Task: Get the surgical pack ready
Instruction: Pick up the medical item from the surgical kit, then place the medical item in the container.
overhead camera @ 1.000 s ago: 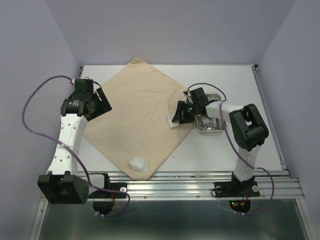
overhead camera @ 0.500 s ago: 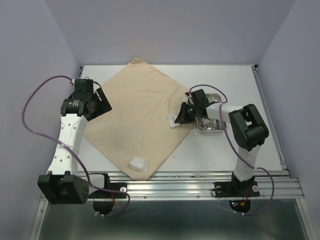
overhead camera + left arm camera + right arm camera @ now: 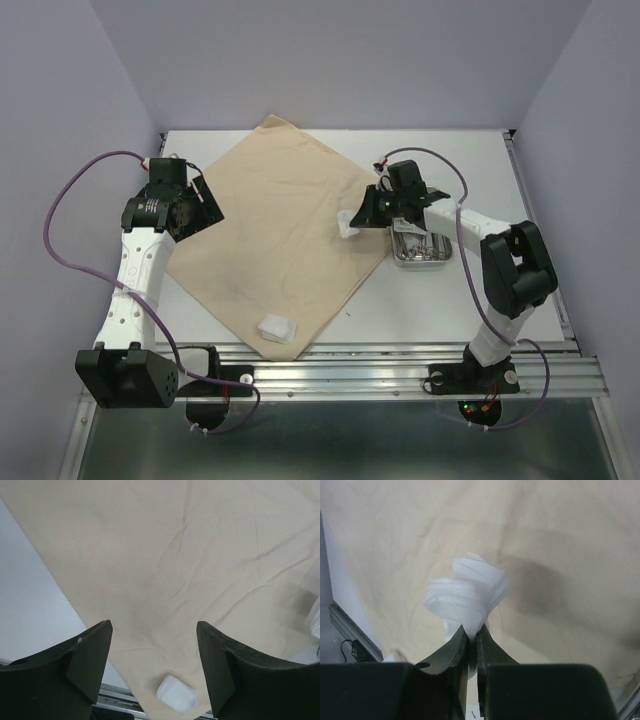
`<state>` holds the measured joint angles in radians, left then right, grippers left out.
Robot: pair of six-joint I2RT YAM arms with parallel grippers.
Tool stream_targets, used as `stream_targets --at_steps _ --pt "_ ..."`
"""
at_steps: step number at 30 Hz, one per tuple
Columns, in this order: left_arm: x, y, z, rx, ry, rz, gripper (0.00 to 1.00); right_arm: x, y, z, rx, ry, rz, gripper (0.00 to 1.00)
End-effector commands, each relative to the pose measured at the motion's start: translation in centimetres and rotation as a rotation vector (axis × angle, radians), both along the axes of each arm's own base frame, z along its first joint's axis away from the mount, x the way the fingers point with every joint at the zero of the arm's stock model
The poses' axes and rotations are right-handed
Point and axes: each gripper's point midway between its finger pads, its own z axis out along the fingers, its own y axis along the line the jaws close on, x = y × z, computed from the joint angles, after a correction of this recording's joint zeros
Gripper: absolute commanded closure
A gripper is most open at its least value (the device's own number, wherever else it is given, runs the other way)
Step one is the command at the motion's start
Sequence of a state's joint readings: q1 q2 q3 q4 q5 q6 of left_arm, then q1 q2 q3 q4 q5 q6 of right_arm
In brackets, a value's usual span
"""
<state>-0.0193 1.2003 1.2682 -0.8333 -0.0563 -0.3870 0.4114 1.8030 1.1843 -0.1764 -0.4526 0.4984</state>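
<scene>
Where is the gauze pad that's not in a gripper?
Top view: the loose gauze pad lies on the near corner of the beige cloth, left of centre, close to the front rail.

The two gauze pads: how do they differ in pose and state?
The held gauze pad is pinched by the right gripper above the cloth; the lying gauze pad rests free at the cloth's near corner. The held one is crumpled and fanned; the lying one is flat and compact. Both are white.
</scene>
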Motion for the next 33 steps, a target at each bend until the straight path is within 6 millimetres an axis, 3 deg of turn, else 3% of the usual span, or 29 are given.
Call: stream_targets --at_steps 1,4,8,12,18,27,33 --pt "0.3 0.1 0.6 -0.001 -0.034 0.003 0.2 1.6 -0.8 5.2 0.008 -0.14 -0.002 0.99" --pt "0.3 0.1 0.5 0.001 -0.034 0.003 0.2 1.8 -2.9 5.9 0.001 -0.146 -0.025 0.99" --pt "0.3 0.0 0.3 -0.002 -0.03 0.0 0.2 1.8 -7.4 6.4 -0.02 -0.143 -0.082 0.99" --pt "0.3 -0.1 0.2 -0.007 -0.027 -0.004 0.2 0.9 -11.6 5.7 -0.048 -0.118 -0.137 0.99" --pt "0.5 -0.2 0.0 -0.012 -0.026 -0.006 0.2 -1.2 -14.9 3.9 -0.069 -0.062 -0.175 0.99" --pt "0.5 -0.2 -0.1 -0.016 -0.025 -0.005 0.21 -3.4 -14.1 0.1 -0.045 0.05 -0.11 0.99" --pt "0.6 -0.3 -0.1 -0.023 -0.028 -0.007 0.21 -3.6 -13.5 -1.2 -0.014 0.095 -0.069 0.99"
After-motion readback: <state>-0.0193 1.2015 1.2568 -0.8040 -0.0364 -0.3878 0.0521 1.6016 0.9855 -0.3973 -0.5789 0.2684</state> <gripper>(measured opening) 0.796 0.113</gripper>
